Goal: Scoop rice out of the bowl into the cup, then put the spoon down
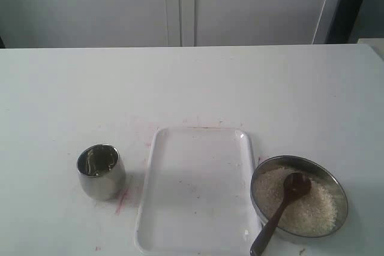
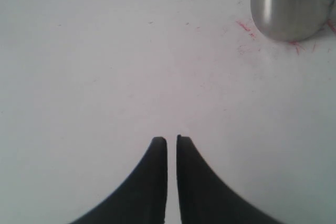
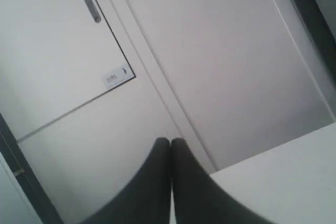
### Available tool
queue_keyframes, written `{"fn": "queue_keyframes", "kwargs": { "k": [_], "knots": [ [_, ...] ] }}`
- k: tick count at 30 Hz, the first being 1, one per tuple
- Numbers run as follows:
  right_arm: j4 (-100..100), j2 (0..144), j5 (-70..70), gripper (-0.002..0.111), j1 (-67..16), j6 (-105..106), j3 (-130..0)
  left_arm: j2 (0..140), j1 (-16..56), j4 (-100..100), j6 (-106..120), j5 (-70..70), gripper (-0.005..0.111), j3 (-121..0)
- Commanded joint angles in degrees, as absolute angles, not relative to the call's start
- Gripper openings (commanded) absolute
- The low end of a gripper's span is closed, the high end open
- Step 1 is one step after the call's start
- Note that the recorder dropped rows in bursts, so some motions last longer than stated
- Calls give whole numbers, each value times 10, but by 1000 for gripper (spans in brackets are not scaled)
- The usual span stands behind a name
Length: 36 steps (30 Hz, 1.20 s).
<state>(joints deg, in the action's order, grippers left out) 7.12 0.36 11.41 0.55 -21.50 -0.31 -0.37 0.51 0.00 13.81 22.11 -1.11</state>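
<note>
Your left gripper (image 2: 171, 140) has its jaws drawn almost together with only a thin slit between them, holding nothing, hovering over bare table (image 1: 192, 88) with the cup (image 2: 291, 6) near but apart from it. Your right gripper (image 3: 170, 141) has its jaws pressed together, also empty, and its camera faces the cabinet wall, so it gives you no sight of the work. The spoon (image 1: 279, 214) lies with its oval end on the rice (image 1: 315, 211) and its handle leaning over the rim of the bowl (image 1: 295, 158) toward the near edge. Both sets of jaws must part first. A clumsy pinch on that overhanging handle could lever the spoon and flick grains out, or shove the bowl. The cup stands well apart from the bowl, with the tray (image 1: 198, 208) between them, so a tilted carry would likely drop rice there. A knock on the narrow mouth could tip the cup. Count: 2 grippers, 1 cup, 1 bowl, 1 spoon, 1 tray.
</note>
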Motion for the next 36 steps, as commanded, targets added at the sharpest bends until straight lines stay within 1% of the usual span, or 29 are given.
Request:
{"fn": "queue_keyframes", "kwargs": {
  "k": [1,6,12,16,20,22,25,27,28,31,34,36],
  "knots": [
    [79,0,110,0,8,-334,0,0,7,-3,135,249,14,-6],
    [74,0,27,0,5,-320,-45,0,7,-3,135,249,14,-6],
    [74,0,-118,0,5,-180,-148,0,7,-3,135,249,14,-6],
    [75,0,-258,0,5,-117,-260,0,7,-3,135,249,14,-6],
    [78,0,-315,0,4,-98,-347,0,7,-3,135,249,14,-6],
    [79,4,-352,0,0,-56,-411,0,7,-3,135,249,14,-6],
    [79,39,-402,0,-23,-15,-472,0,7,-3,135,249,14,-6],
    [77,78,-467,0,-42,-11,-509,0,7,-3,135,249,14,-6],
    [78,108,-521,0,-54,-10,-527,0,7,-3,135,249,14,-6],
    [86,172,-635,0,-72,19,-555,0,7,-3,135,249,14,-6],
    [117,221,-700,0,-91,58,-562,0,7,-3,135,249,14,-6],
    [149,248,-700,0,-104,86,-563,0,7,-3,135,249,14,-6]
  ]
}}
